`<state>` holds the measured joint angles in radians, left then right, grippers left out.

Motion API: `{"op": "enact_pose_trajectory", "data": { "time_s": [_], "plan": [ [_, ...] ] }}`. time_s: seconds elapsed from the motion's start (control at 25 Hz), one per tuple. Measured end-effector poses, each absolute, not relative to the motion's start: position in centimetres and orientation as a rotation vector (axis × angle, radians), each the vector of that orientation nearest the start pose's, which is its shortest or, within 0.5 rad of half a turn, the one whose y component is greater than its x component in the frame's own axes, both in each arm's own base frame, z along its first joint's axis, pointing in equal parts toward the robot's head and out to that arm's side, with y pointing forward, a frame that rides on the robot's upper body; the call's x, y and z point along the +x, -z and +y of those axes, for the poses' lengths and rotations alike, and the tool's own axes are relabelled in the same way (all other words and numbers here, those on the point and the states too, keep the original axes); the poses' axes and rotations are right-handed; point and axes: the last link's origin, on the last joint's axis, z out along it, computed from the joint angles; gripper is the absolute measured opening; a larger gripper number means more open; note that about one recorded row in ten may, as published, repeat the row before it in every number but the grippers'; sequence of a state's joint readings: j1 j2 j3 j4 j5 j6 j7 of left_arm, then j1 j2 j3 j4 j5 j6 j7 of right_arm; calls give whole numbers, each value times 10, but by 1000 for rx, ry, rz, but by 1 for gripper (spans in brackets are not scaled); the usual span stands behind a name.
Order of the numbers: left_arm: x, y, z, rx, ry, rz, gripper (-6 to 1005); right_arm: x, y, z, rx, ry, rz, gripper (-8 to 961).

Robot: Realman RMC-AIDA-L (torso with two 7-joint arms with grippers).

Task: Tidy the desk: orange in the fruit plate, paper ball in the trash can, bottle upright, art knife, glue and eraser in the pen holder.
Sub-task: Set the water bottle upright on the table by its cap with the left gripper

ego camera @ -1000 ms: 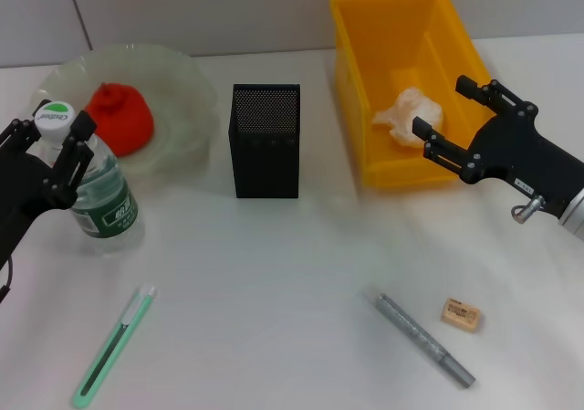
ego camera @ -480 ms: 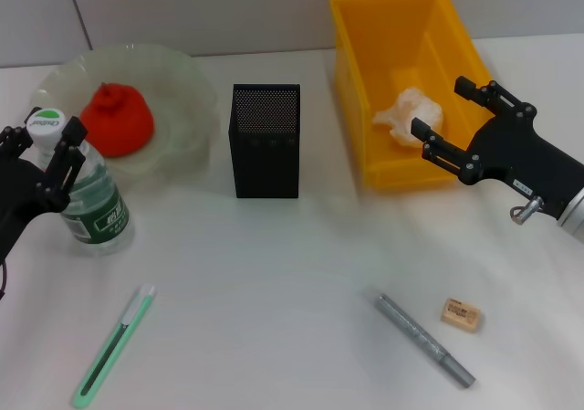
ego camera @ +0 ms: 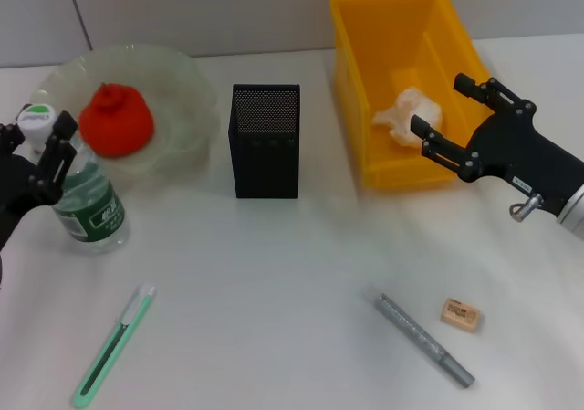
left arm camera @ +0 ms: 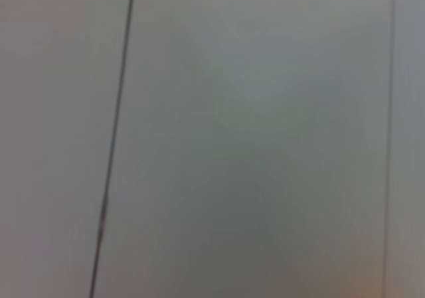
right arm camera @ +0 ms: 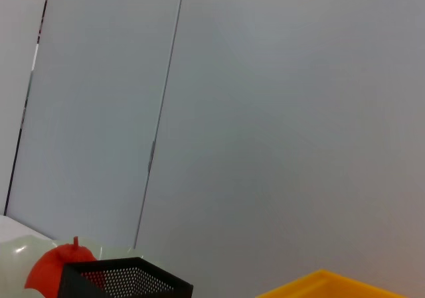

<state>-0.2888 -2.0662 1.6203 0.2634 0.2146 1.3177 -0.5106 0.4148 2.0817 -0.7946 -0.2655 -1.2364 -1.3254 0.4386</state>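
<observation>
- Nearest, we note art knife (ego camera: 114, 347), glue (ego camera: 424, 340) and eraser (ego camera: 461, 314) lying on the surface, not yet collected.
- Left gripper (ego camera: 35, 159) fingers pinch the upright bottle (ego camera: 80, 197); release is next.
- Right gripper (ego camera: 461, 122) fingers are spread over the trash can (ego camera: 351, 54).

right tool (ego camera: 456, 122): matte black, slim fingers | silver wrist | left tool (ego camera: 35, 154): black

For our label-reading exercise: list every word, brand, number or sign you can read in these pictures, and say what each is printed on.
Bottle green label: white print, too blurred to read.
Bottle cap: green mark with lettering, not legible.
Eraser: dark print on its sleeve, too small to read.
Right gripper: small white label, print too small to read.
No other text can be made out.
</observation>
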Motion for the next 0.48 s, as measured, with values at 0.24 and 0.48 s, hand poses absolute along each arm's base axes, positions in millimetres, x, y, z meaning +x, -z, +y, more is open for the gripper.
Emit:
{"op": "enact_pose_trajectory", "data": {
  "time_s": [0.24, 0.48],
  "plan": [
    [-319, 15, 301, -1831, 919, -559, 434, 306, 10, 322, -2071, -732, 201, 769],
    [-321, 15, 302, -1830, 902, -566, 505, 305, 10, 323, -2072, -733, 197, 769]
  ]
}}
